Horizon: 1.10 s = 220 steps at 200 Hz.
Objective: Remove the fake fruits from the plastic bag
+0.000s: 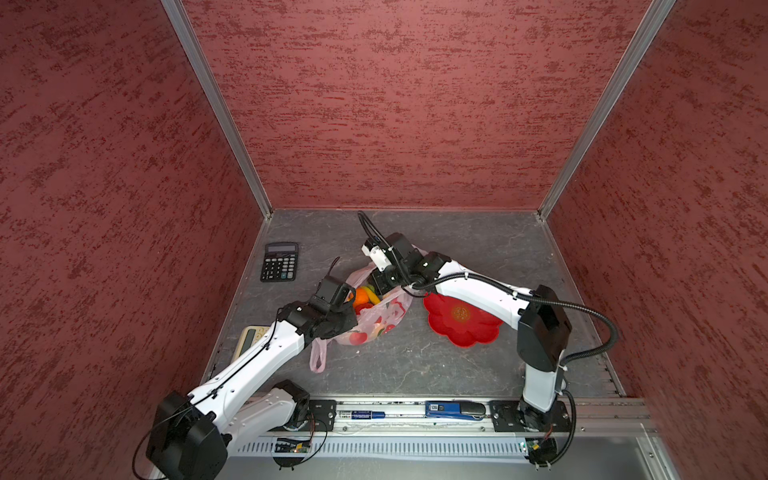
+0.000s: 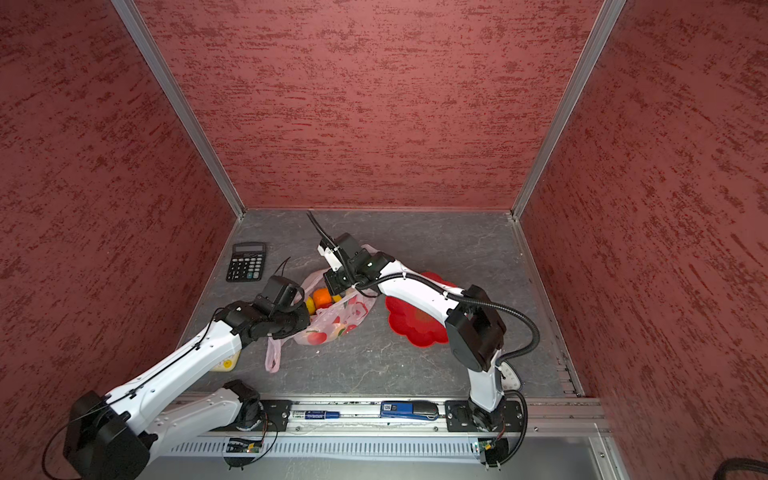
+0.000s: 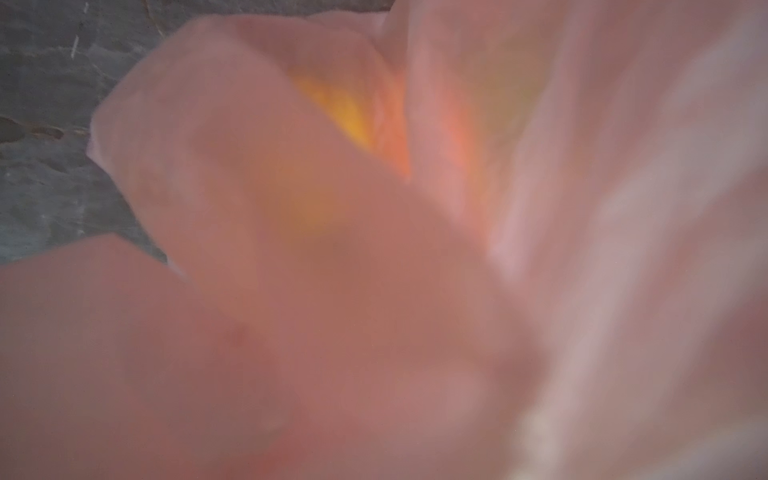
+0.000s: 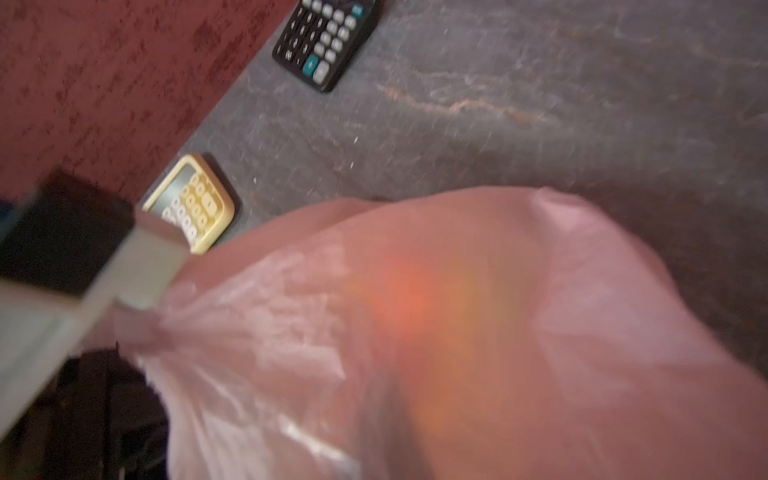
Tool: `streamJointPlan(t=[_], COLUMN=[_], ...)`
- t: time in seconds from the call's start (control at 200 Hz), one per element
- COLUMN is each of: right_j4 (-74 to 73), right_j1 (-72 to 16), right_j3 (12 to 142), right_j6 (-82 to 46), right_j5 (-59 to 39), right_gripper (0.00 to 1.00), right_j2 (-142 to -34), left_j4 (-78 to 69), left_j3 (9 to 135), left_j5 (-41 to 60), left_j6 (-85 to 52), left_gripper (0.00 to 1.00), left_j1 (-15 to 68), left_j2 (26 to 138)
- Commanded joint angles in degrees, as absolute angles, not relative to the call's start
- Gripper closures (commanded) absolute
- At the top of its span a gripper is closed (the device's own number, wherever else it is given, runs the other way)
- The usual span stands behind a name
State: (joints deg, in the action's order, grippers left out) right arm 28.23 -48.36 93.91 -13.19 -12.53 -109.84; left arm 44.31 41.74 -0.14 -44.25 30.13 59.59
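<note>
Obs., standing at the rig. A thin, crinkly, translucent pale-pink plastic bag (image 1: 384,322) with red printed marks lies near the middle of the grey stone-patterned desk (image 1: 415,361). Its mouth is toward the far side and one loop handle (image 1: 318,357) trails toward the near edge. The small glossy fake fruits (image 1: 365,297) sit in the mouth: a round orange one (image 2: 322,298) on top, with bits of yellow, green and red around it. None lies out on the desk. The left pincer (image 1: 352,319) is at the bag's left rim, closed. Its tips are hidden under the wrist and its own camera gives only blurred film, so I cannot tell whether it has film pinched. The right pincer (image 1: 381,287) reaches across to the far rim, clamped on a gathered tuck of film, which its wrist view shows bunched against a finger (image 4: 137,266). A red flower-shaped dish (image 1: 457,328) sits just right of the bag with no fruit visible on it. A black calculator (image 1: 279,262) and a cream calculator (image 4: 191,203) lie well off to the left. Judgement: the step in hand is spreading the mouth, and extraction has not begun. The next move calls for one rim held up while the other pincer releases, opens and descends on the orange one. The slack film may fold over the fruit or lift with it.
</note>
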Motion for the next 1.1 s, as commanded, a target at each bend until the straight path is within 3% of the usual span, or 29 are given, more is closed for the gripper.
streamJointPlan(t=[0.0,0.386,0.741,1.097], right_j4=[25.1,23.6,23.6,25.8], right_j1=[-46.7,-38.9,-34.6,-38.6], right_j3=[99.3,107.9,109.5,99.5], right_j6=[-13.6,-17.1,-16.3,-13.3], right_j5=[-14.8,-18.3,-18.2,-18.3], right_gripper=[1.00,1.00,1.00,0.93], right_j2=[-112.8,-124.3,-127.6,-113.7], left_j4=[40.5,36.3,37.1,45.6], left_j3=[40.5,36.3,37.4,48.8], left_j5=[-1.4,-3.0,-4.9,-5.9], left_j6=[-46.3,-50.9,-52.4,-47.5], left_gripper=[0.89,0.90,0.90,0.77], left_j1=[31.8,38.1,39.9,35.9], left_j2=[61.4,62.5,62.8,59.7])
